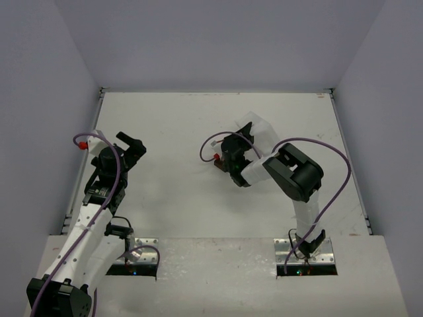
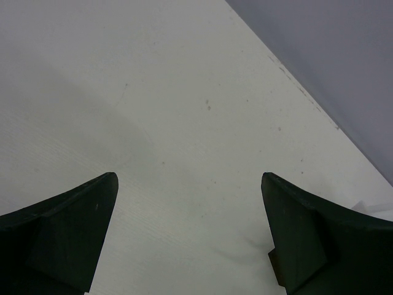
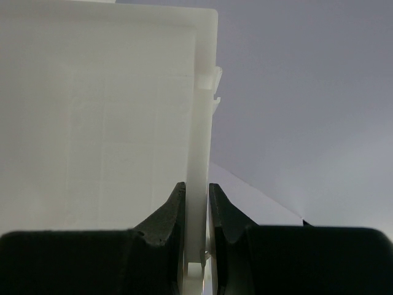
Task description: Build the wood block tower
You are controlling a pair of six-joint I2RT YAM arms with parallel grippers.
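- Tray [image 3: 98, 123]: white, slightly see-through plastic, rectangular, with a thin raised rim. Faint grid lines show through its flat floor, and small clip tabs stick out of the rim edge. It stands steeply on edge in the right wrist view. I cannot tell whether any corner touches the bench [image 2: 184, 92].
- Right tool [image 3: 196, 200]: closed on the tray's thin rim. One dark, curved fingertip [image 3: 169, 215] presses each face of the rim, and the tray rises straight up from the grip.
- Left tool [image 2: 189, 178]: wide open and holding nothing. Its two matt black wedge-shaped fingers hang above bare bench, well to the left of the tray.
- Bench: off-white, matt and flat, with fine grain and a few small dark specks.
- Purple cable [image 1: 330, 172]: a smooth round cord that loops off the right arm, on the near right of the tray.
- Wood block tower: a small brown block shows in the top external view, just near-left of the tray, under the right tool's body.
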